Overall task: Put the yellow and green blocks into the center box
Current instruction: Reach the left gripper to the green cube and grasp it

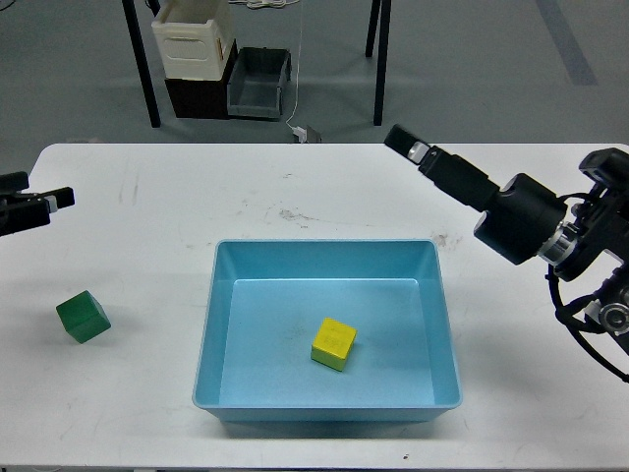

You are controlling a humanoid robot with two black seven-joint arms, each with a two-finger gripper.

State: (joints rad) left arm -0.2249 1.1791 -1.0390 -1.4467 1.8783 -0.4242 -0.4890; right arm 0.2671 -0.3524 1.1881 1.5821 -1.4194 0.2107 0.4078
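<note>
The yellow block (333, 343) lies on the floor of the light blue box (211, 324), near its middle. The green block (83, 317) sits on the white table, left of the box. My left gripper (37, 192) is at the left edge, above and behind the green block, with its two fingers apart and empty. My right gripper (405, 144) is raised above the table behind the box's far right corner. It is seen edge-on, so its fingers cannot be told apart. It holds nothing.
The white table (147, 216) ends just in front of the box. Beyond its far edge, dark table legs (147, 79) and stacked bins (197, 49) stand on the floor.
</note>
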